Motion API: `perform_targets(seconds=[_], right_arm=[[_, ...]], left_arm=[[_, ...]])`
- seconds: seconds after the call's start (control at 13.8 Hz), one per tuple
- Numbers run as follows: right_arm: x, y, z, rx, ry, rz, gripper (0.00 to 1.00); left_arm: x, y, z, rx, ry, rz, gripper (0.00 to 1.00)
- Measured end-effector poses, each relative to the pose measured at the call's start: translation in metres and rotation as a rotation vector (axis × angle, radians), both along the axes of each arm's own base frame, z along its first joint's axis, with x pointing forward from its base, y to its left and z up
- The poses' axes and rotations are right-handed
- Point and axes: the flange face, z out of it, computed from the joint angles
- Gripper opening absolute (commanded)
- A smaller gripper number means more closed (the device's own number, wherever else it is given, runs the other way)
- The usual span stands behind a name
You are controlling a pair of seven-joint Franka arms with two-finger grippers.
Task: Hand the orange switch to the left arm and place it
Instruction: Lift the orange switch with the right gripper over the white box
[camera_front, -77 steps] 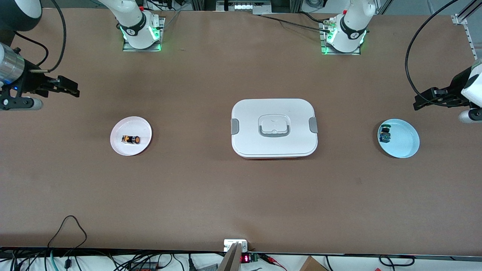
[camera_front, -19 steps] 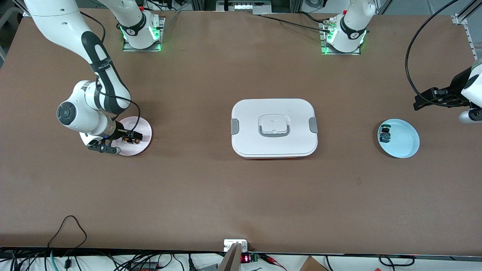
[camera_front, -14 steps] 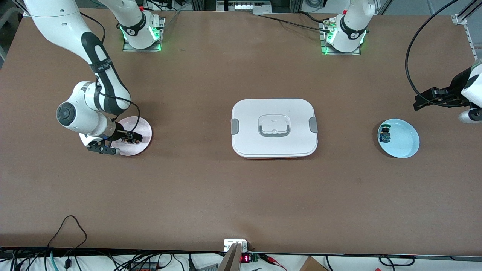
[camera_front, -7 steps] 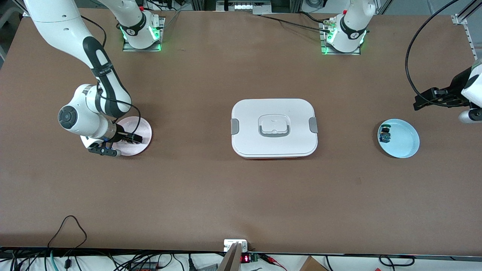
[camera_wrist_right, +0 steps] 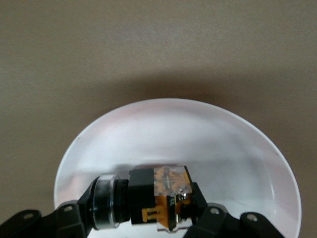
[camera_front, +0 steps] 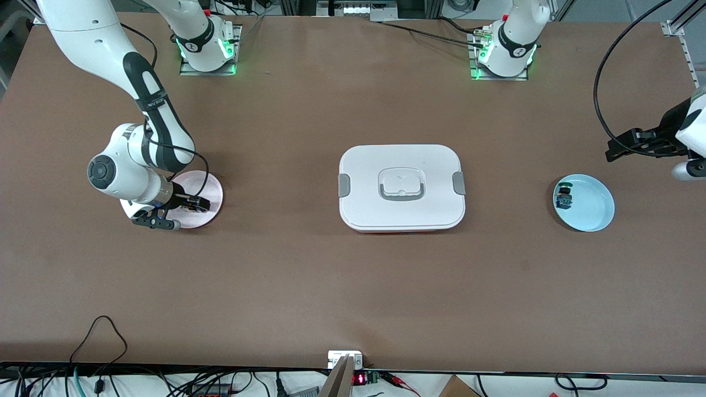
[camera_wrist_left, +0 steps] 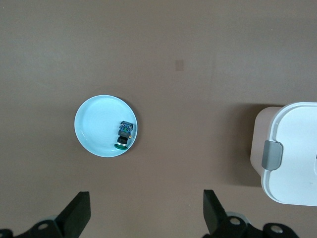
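The orange switch [camera_wrist_right: 151,197] lies on its side between my right gripper's [camera_wrist_right: 143,219] fingers, which are shut on it just over the pale pink plate [camera_wrist_right: 208,134]. In the front view the right gripper [camera_front: 196,203] covers the switch over that plate [camera_front: 214,190], at the right arm's end of the table. The white box [camera_front: 401,187] stands at the table's middle. My left gripper [camera_front: 613,151] waits open and empty in the air at the left arm's end, its fingers [camera_wrist_left: 78,214] spread wide.
A light blue plate [camera_front: 593,212] with the green-blue capped switch [camera_front: 563,197] lies below the left gripper; both show in the left wrist view, plate [camera_wrist_left: 94,129] and switch [camera_wrist_left: 125,135]. The box's corner [camera_wrist_left: 297,153] shows there too.
The right arm came down from the table's end to the pink plate and its gripper closed on the orange switch; over the last second it shifted slightly. The left arm has not moved.
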Motion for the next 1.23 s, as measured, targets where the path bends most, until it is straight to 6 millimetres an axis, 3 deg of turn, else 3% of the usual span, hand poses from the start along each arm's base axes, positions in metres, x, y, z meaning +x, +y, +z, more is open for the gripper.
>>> perform_targets(seconds=[0.22,0.65,0.87,1.08,1.23], right_arm=[[0.012,0.007,0.035,0.028,0.015,0.019,0.02],[0.037,0.017,0.153,-0.014,0.062,0.160,0.01],[0.040,0.017,0.187,-0.041,0.064,0.190,0.00],[0.038,0.036,0.219,-0.030,0.070,0.226,0.00],[0.035,0.063,0.249,0.000,0.063,0.264,0.00]], left_arm=[[0.000,0.000,0.000,0.000,0.000,0.000,1.00],[0.000,0.000,0.000,0.000,0.000,0.000,1.00],[0.000,0.000,0.000,0.000,0.000,0.000,1.00],[0.000,0.000,0.000,0.000,0.000,0.000,1.00],[0.000,0.000,0.000,0.000,0.000,0.000,1.00]])
